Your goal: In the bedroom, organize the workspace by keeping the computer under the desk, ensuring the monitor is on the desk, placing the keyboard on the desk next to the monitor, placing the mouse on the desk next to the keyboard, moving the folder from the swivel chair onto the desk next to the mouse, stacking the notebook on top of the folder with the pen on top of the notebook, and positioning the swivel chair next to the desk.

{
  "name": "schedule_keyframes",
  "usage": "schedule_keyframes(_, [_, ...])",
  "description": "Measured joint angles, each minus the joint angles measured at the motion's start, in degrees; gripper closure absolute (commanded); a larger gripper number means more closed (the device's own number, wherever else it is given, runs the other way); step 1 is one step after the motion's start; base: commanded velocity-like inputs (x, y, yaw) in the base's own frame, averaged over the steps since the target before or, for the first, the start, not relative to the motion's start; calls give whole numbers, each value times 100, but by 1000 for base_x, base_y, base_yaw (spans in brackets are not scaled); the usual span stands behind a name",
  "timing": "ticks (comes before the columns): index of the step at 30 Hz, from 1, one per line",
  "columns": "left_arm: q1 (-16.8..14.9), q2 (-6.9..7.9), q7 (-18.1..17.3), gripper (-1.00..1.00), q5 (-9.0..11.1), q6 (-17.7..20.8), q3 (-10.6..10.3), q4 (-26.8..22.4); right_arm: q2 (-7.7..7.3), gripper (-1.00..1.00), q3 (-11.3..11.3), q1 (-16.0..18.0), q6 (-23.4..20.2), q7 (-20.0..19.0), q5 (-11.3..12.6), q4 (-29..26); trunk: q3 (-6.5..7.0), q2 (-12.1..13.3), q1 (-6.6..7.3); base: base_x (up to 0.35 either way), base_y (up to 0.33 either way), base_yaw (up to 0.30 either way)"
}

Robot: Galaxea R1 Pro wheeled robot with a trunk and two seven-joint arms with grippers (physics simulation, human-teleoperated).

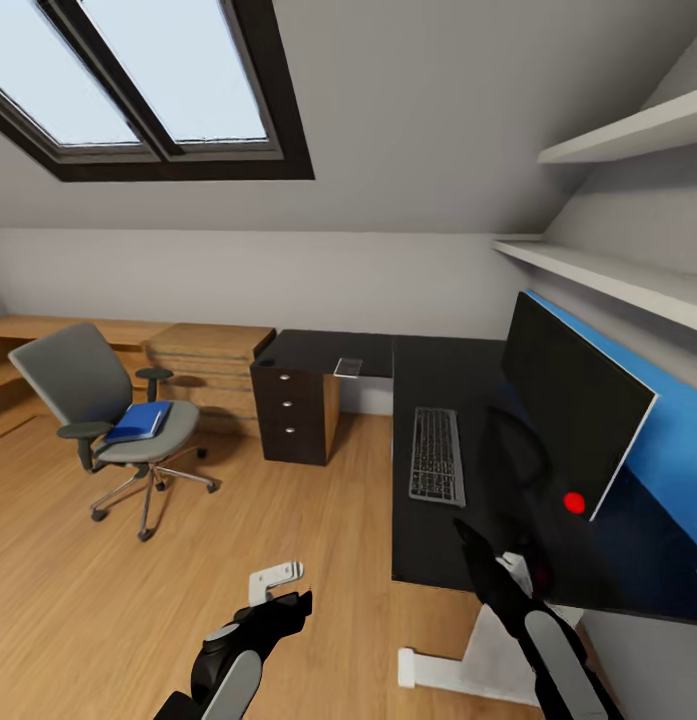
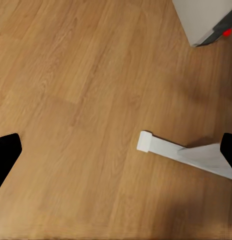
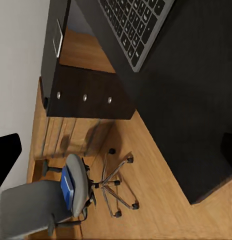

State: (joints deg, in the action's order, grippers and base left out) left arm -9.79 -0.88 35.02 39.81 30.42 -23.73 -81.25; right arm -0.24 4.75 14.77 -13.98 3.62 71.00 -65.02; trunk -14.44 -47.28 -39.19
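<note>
The swivel chair [image 1: 93, 415] stands on the wood floor left of the desk [image 1: 438, 375], with the blue folder [image 1: 138, 421] on its seat. On the black desk top lie the keyboard [image 1: 435, 455] and, at the far corner, the thin grey notebook [image 1: 348, 367]. The monitor [image 1: 573, 415] stands to the right of the keyboard. A corner of the grey computer [image 2: 206, 22] rests on the floor. My left gripper [image 1: 283, 605] hangs open over bare floor. My right gripper [image 1: 475, 545] is open above the desk's near edge. The mouse is at the far left corner of the desk top, and the pen is out of view.
Black drawers [image 1: 293, 410] with silver knobs sit under the desk's far arm, beside a low wooden shelf unit [image 1: 208, 360]. The desk's white pedestal foot [image 1: 428, 668] juts onto the floor near my left gripper. Wall shelves [image 1: 628, 275] hang above the monitor.
</note>
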Motion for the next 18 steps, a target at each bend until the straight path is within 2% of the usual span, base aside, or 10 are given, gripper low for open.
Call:
schedule_keyframes(5, [0, -1, 8, -100, 0, 0, 4, 2, 249, -100, -14, 25, 8, 101, -845, 1, 0, 0, 0, -336, 0, 0])
schedule_keyframes(9, [0, -1, 16, -100, 2, -2, 6, 2, 411, -100, -13, 30, 147, 118, -1358, 1, 0, 0, 0, -336, 0, 0])
schedule_keyframes(14, [0, -1, 19, -100, 2, -4, 6, 1, 561, -100, -70, 32, 754, 133, -1903, 8, 0, 0, 0, -336, 0, 0])
schedule_keyframes(15, [0, -1, 23, -100, 1, -5, 6, 0, 597, -100, -151, 31, 954, 138, -2076, 11, 0, 0, 0, -335, 0, 0])
schedule_keyframes(18, [0, 0, 33, -100, 1, -7, 6, 2, 636, -100, -377, 30, 1249, 162, -2386, 23, 0, 0, 0, -335, 0, 0])
